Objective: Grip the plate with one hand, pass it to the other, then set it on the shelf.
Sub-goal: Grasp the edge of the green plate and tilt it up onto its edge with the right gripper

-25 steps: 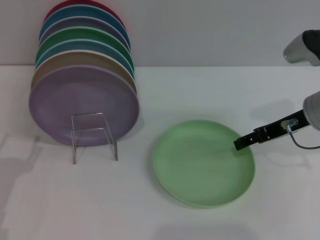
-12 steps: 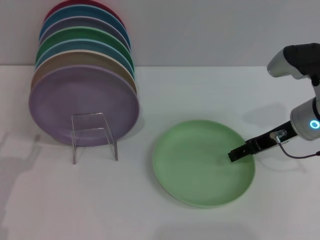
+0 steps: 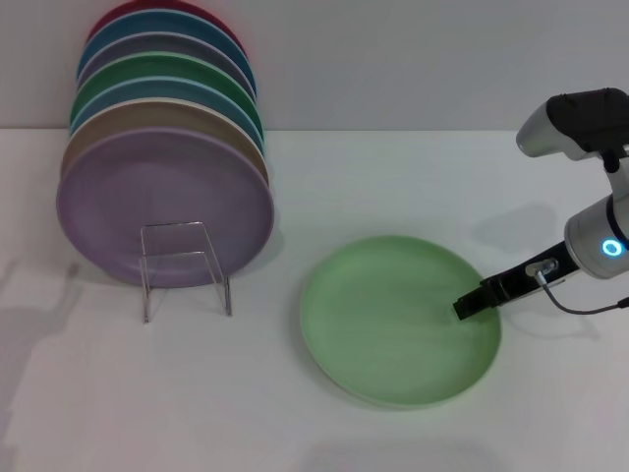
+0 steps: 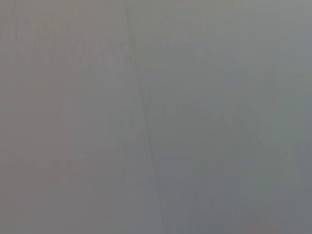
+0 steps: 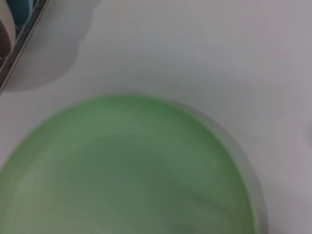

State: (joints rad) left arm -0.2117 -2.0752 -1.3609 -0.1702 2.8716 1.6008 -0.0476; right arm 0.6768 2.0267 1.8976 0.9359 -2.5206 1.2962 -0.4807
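The pale mint-green plate (image 3: 400, 321) lies flat on the white counter (image 3: 295, 413), right of centre. The right hand (image 3: 466, 306) reaches in from the right with its black tip over the plate's right rim, and whether its fingers are wide or narrow I cannot tell; it may be touching the rim. Farther back on the left, the wire shelf (image 3: 183, 265) holds a row of upright coloured plates (image 3: 162, 147).

Right arm reaching in from the right edge, blue ring lit; its slim black right gripper (image 3: 464, 307) angled downward-left, low.
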